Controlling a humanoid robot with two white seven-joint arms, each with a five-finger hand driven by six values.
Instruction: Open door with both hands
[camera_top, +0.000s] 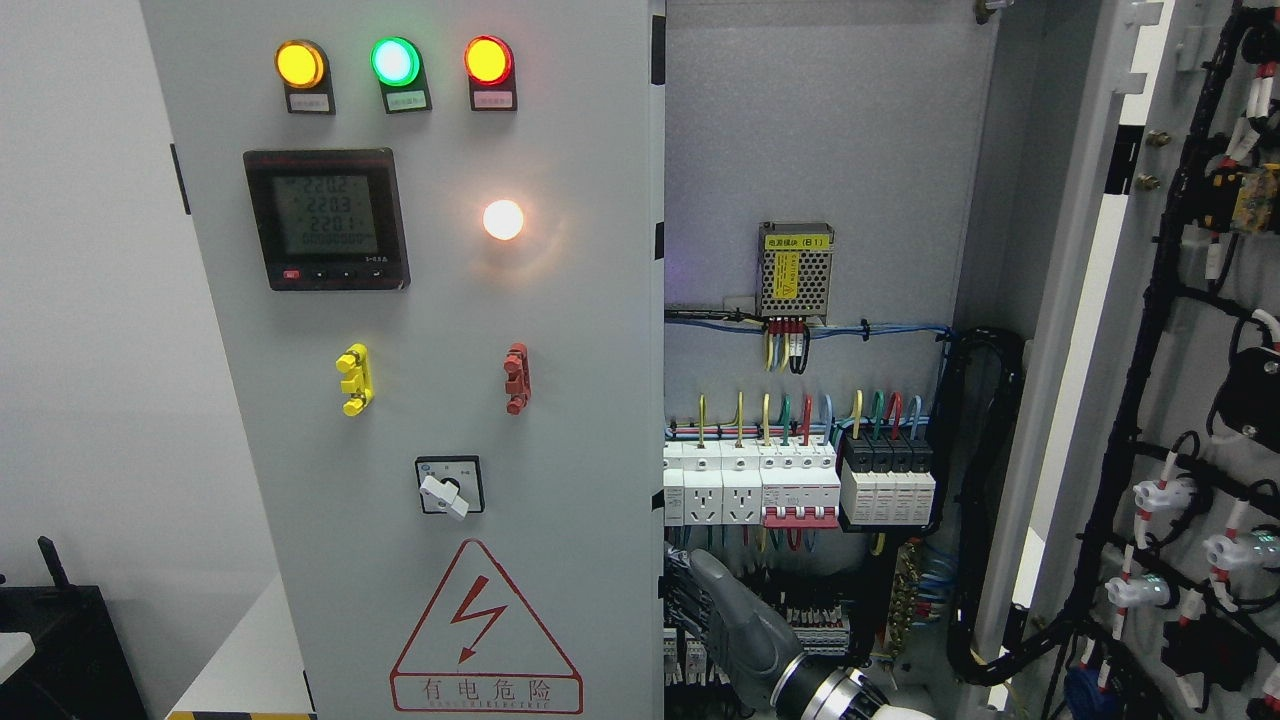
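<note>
A grey electrical cabinet fills the view against a plain white wall (90, 330); its left door (430, 400) stands shut, carrying three lit lamps in amber, green and red, a digital meter (326, 219), a yellow handle (355, 379), a red handle (516, 378), a rotary switch (449, 487) and a red warning triangle (485, 628); the right door (1190, 330) is swung wide open at the far right, its inner face strung with black cable; between them the interior lies exposed, with a power supply (795, 270) above a row of breakers (790, 485); one hand (700, 605) reaches in from the bottom edge, right of the middle, its fingers (682, 608) at the left door's free edge; whether they grip it cannot be told.
</note>
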